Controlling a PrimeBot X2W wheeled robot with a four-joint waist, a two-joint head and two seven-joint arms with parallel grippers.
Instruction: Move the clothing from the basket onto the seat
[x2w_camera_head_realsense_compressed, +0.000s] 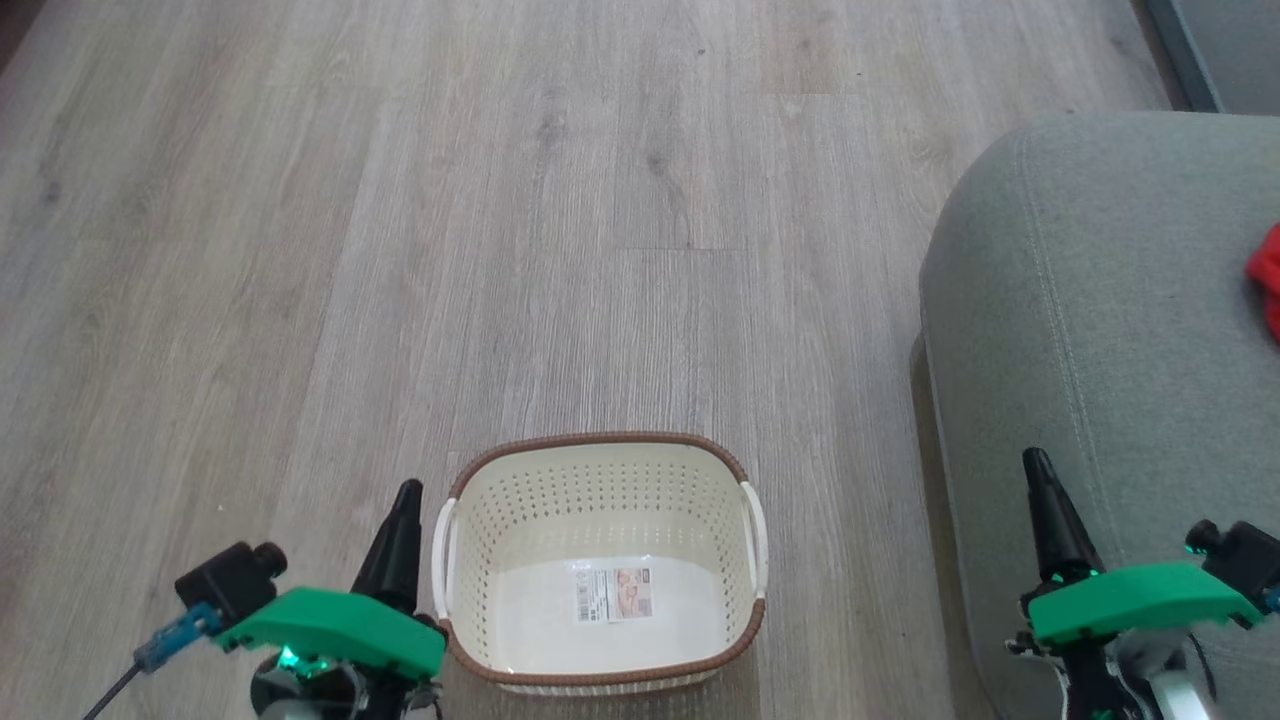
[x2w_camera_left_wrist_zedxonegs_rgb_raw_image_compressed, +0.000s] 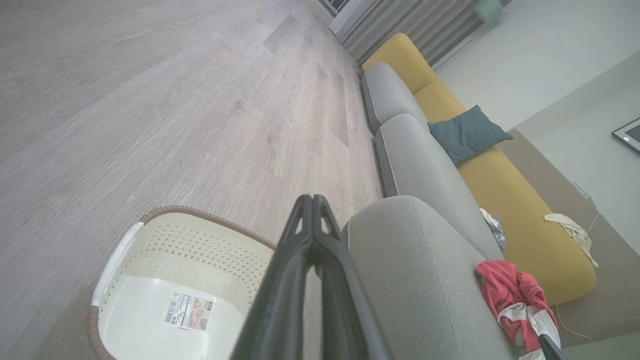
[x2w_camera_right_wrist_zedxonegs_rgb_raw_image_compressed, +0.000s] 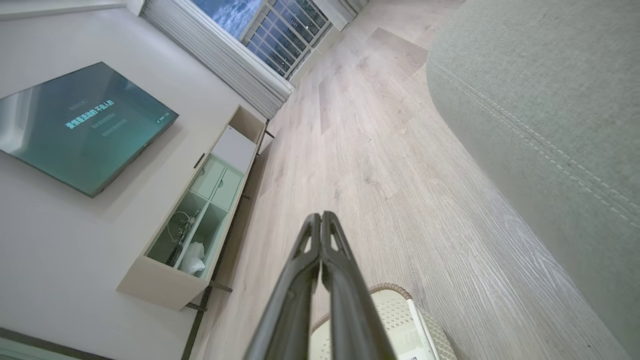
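Left pincer (x2w_camera_head_realsense_compressed: 408, 492) beside basket (x2w_camera_head_realsense_compressed: 600, 438), right pincer (x2w_camera_head_realsense_compressed: 1036, 462) by seat (x2w_camera_head_realsense_compressed: 1100, 300) — both closed

Bright, even, soft light; faint shadow beside seat (x2w_camera_head_realsense_compressed: 1080, 330); wrist views warped at edges (wide-angle); focus sharp.

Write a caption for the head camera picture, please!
Empty basket on the wood floor, red clothing on the seat, left gripper and right gripper shut.

Head camera: steeply down, basket (x2w_camera_head_realsense_compressed: 600, 490) close below. Left wrist: low, facing along the seat (x2w_camera_left_wrist_zedxonegs_rgb_raw_image_compressed: 410, 260). Right wrist: low, facing the television (x2w_camera_right_wrist_zedxonegs_rgb_raw_image_compressed: 80, 125). All three share the basket.
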